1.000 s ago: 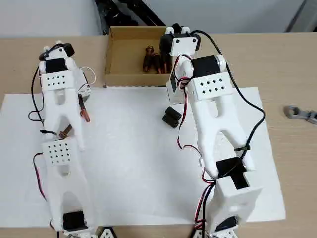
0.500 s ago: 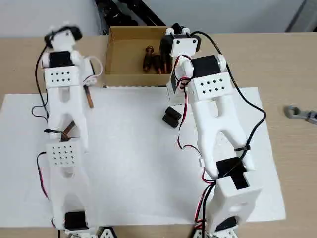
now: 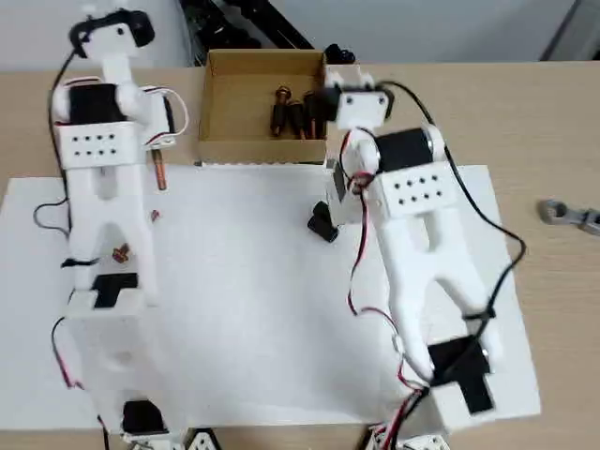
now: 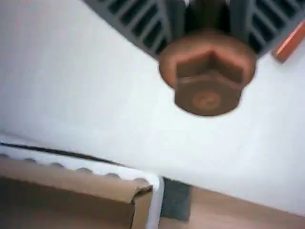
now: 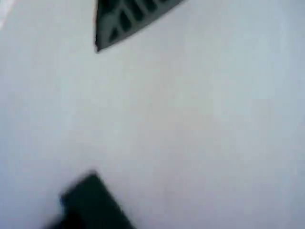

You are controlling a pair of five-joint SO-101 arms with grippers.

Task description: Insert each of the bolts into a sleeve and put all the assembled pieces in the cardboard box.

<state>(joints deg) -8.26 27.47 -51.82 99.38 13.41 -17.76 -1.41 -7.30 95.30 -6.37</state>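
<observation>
the bolt (image 4: 207, 76) hangs in the left gripper (image 4: 205, 21), which is clenched around its shank so that the hex head faces the wrist camera. from above, it sits just off the front left corner of the cardboard box (image 3: 258, 150), with its long axis pointing roughly down at the white sheet (image 3: 244, 309). the black sleeve (image 3: 323, 222) lies on that sheet off the box's front right corner, well apart from the bolt and across the box's front wall from it. the right gripper (image 3: 334, 192) is just beside the sleeve, so that arm is much the nearer one; whether it is released or clenched cannot be told. the bolt probably has to travel along the box front toward the sleeve. assembled pieces (image 3: 292, 111) already lie inside the box.
</observation>
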